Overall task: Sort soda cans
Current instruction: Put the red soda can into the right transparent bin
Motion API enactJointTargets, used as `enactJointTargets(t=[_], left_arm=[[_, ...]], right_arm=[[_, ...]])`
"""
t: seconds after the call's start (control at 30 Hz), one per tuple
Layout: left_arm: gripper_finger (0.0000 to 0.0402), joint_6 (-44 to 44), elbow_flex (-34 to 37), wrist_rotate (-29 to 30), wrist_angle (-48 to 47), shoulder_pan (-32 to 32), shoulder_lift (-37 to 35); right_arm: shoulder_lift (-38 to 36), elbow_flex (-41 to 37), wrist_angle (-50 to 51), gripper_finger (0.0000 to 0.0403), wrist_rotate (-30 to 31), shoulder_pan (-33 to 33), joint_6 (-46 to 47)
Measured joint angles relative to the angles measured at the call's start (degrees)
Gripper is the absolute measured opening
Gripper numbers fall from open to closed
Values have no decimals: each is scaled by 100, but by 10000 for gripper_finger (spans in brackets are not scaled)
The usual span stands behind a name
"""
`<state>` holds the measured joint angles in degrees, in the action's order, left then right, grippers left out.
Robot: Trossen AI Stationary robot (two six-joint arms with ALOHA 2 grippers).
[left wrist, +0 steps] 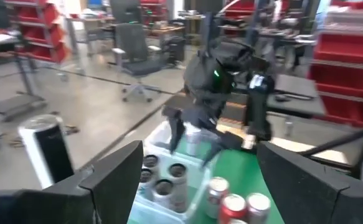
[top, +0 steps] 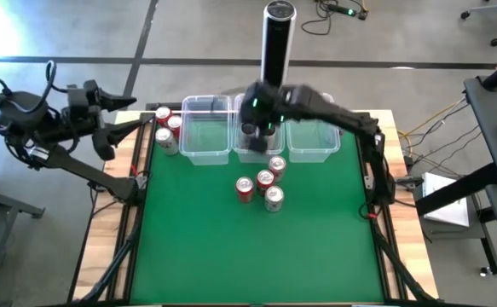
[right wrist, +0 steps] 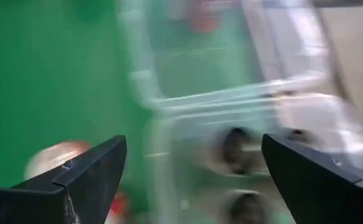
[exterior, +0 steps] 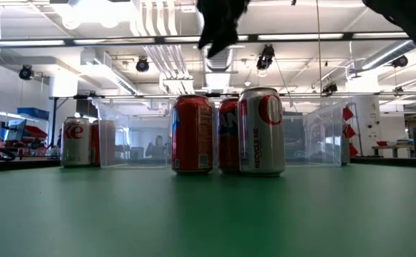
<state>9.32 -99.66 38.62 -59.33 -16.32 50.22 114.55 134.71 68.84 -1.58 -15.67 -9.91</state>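
Several red and silver-white soda cans [top: 265,181] stand upright in a cluster mid-table; the low view shows them [exterior: 192,134] in front of the bins. Three more cans [top: 168,128] stand left of the left clear bin [top: 207,130]. Dark cans [left wrist: 162,180] stand inside the middle bin [top: 252,141]. My right gripper [top: 257,126] hovers open above that bin with nothing between its fingers [right wrist: 193,146]. My left gripper [top: 127,128] waits open beyond the table's far left corner.
A third clear bin [top: 313,138] stands at the right of the row along the far edge. A tall black-and-silver cylinder [top: 275,38] stands behind the bins. The green mat [top: 257,256] stretches bare toward the near edge.
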Motion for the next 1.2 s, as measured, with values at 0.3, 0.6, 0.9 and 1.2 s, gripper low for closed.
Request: enactJointTargets(t=[0.3,0.6,0.9,1.2], left_arm=[[300,-120,455,-1143,326,-1,-51],[300,-399,1702,-2840,2051,-2,-400],[300,370,2555,-2875,2747,-9,-693],[300,270,2974,-2866,3269,-9,-737]], right_arm=[[59,-415,85,368,319,1417,1430],[72,-1482,-391,368,513,1637,2439],[76,-2222,-1155,368,547,1591,2369],[76,-2909,-1810,368,262,1452,2089]])
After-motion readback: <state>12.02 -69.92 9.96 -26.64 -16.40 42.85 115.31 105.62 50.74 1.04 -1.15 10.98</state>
